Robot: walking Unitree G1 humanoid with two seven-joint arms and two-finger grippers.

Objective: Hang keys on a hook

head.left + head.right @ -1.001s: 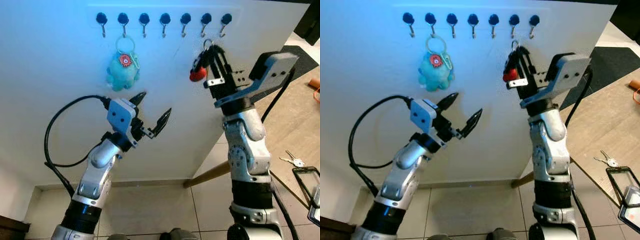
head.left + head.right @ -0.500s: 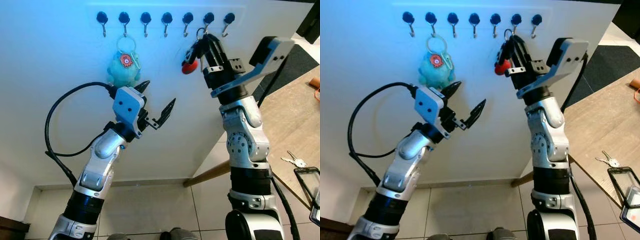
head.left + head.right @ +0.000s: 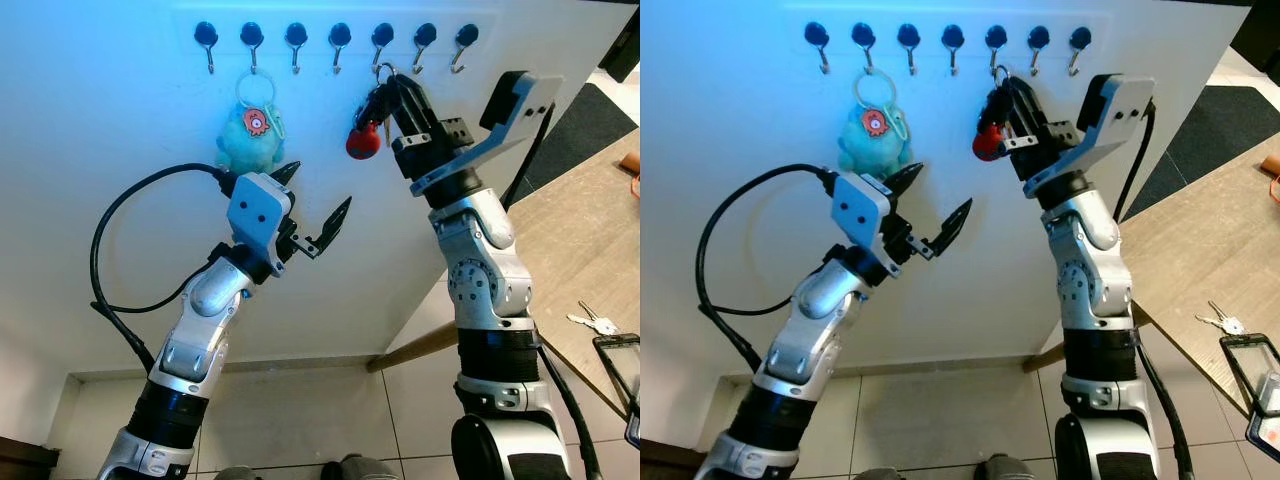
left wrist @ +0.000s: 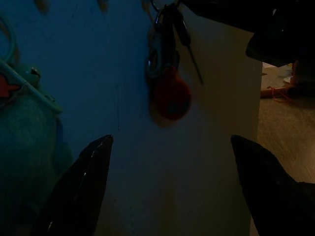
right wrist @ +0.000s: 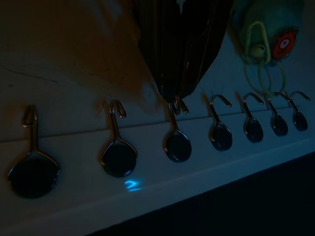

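Observation:
My right gripper (image 3: 390, 84) is raised to the wall and shut on a bunch of keys (image 3: 372, 108) with a round red fob (image 3: 362, 142). The key ring sits right at the fifth hook (image 3: 382, 40) from the left; whether it is over the hook I cannot tell. In the right wrist view the shut fingertips (image 5: 176, 93) end just at that hook (image 5: 177, 141). My left gripper (image 3: 318, 190) hovers open lower down, below a teal plush keychain (image 3: 250, 140). The left wrist view looks up at the red fob (image 4: 170, 96) between its fingers (image 4: 81, 189).
A row of several black-knobbed hooks (image 3: 295, 38) runs along the white wall; the plush hangs from the second. A wooden table (image 3: 590, 230) stands at the right with another set of keys (image 3: 592, 322) and a phone (image 3: 620, 360). Tiled floor (image 3: 300, 420) lies below.
My right gripper has carried the keys leftward along the row, from the sixth hook to the fifth. My left arm rose a little, then held still.

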